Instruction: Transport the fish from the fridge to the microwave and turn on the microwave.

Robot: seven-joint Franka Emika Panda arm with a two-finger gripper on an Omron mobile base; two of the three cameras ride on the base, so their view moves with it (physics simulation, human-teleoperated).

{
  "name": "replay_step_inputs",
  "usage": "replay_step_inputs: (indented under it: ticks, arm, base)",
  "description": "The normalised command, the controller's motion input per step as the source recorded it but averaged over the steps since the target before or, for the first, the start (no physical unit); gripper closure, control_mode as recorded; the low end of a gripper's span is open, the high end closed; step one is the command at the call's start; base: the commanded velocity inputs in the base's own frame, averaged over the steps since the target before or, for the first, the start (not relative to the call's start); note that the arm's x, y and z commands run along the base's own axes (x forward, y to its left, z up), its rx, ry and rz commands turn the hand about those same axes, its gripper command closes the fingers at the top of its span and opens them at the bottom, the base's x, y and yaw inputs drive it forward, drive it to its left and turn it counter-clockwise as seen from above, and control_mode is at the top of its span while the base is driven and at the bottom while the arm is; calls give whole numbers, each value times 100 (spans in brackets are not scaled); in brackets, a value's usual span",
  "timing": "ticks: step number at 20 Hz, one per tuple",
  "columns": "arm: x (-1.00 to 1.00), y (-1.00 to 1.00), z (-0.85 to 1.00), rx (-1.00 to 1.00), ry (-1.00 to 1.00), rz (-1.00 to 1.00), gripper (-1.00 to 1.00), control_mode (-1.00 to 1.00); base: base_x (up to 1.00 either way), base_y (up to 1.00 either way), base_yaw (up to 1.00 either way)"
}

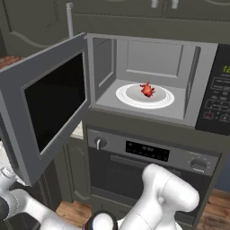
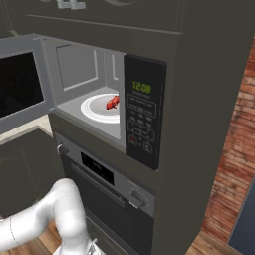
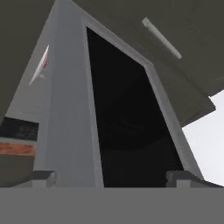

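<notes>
The red-orange fish (image 1: 147,90) (image 2: 112,102) lies on the white turntable (image 1: 130,99) (image 2: 94,110) inside the microwave (image 1: 148,58) (image 2: 144,117). The microwave door (image 1: 54,103) is swung wide open to the left. In the hand view my gripper (image 3: 113,179) is open and holds nothing. It looks up from below at the door's dark window (image 3: 127,122), with a sliver of the turntable (image 3: 38,72) and the fish (image 3: 45,64) at the left. The arm's white links (image 1: 168,193) (image 2: 64,209) sit low in front of the oven. The fridge is out of view.
A knobbed oven (image 1: 148,152) (image 2: 104,174) sits right under the microwave. Dark cabinets (image 1: 134,13) run above, one with a bar handle (image 3: 161,38). A brick wall (image 2: 239,124) stands to the right, and the floor (image 1: 76,211) is wood.
</notes>
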Motion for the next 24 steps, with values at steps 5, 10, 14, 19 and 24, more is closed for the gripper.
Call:
replay_step_inputs:
  ticks: [5,10,14,19,24]
  arm:
    - [-34,-83,39,11,-21,0,-100,-100]
    - [-65,-100,43,16,-20,0,-100,-100]
    - [-56,-100,51,16,-19,0,-100,-100]
    - [-49,-100,66,18,-14,0,-100,-100]
    - [-41,-100,61,23,-6,0,-100,-100]
  base:
    - [0,0,0]
    - [0,0,0]
    - [0,0,0]
    - [0,0,0]
    - [0,0,0]
